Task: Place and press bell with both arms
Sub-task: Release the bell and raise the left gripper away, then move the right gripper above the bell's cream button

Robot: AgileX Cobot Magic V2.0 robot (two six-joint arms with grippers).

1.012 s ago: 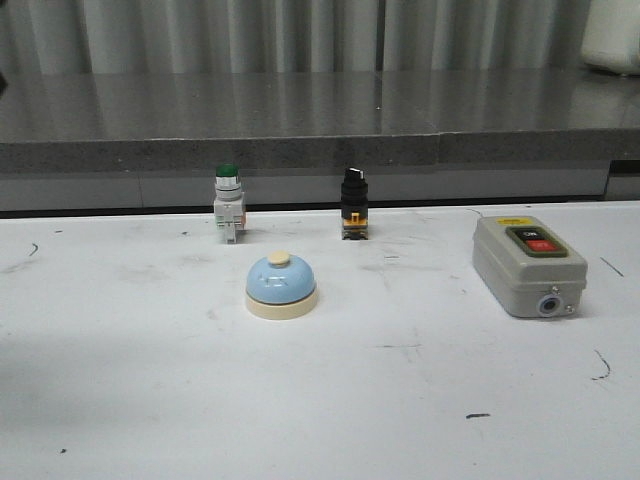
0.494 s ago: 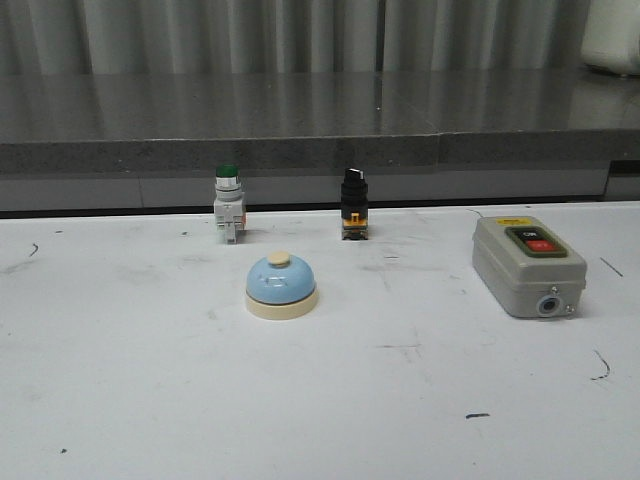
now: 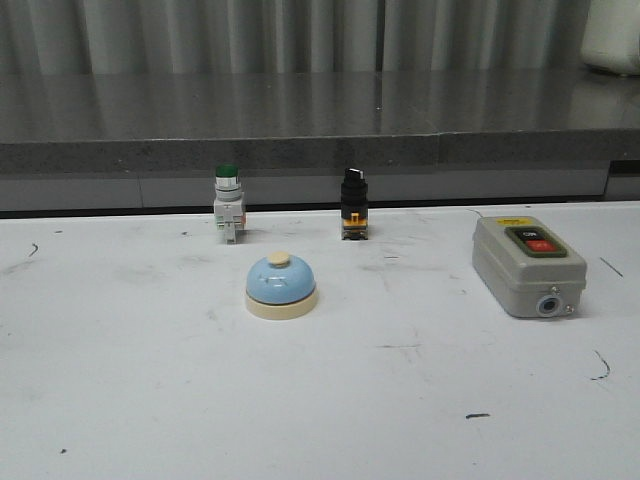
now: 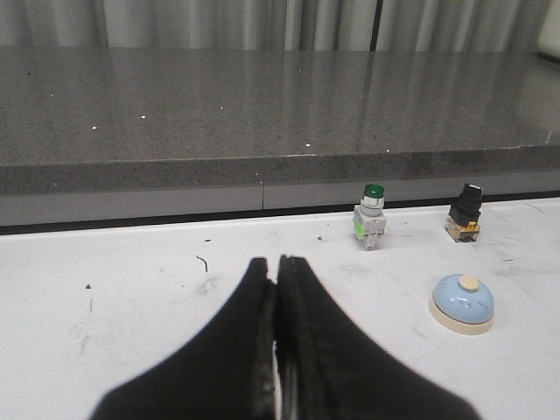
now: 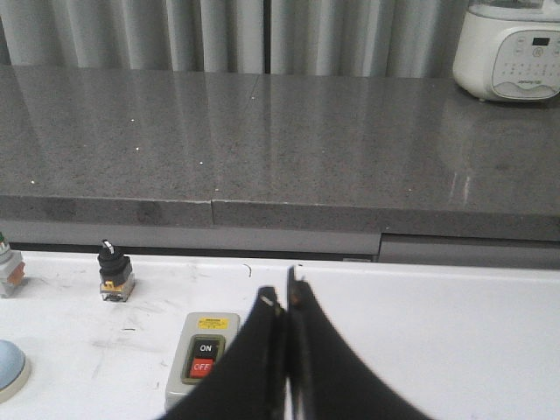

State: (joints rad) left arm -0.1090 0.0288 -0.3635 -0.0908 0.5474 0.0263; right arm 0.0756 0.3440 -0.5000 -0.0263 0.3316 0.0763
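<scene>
No change is seen from the earlier front frames; the glossy light-blue domed bell [image 3: 281, 286] with cream base is left on the scuffed white table [image 3: 120, 400], near the green-capped button [image 3: 227, 203]; both the left gripper [image 4: 276, 271] and right gripper [image 5: 283, 302] are held with jaws together, empty.

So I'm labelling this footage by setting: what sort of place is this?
Probably a lab or test bench, not a home: a scuffed white table holds a bell, a grey switch box and two loose panel switches, with a grey stone counter and curtains behind.
</scene>
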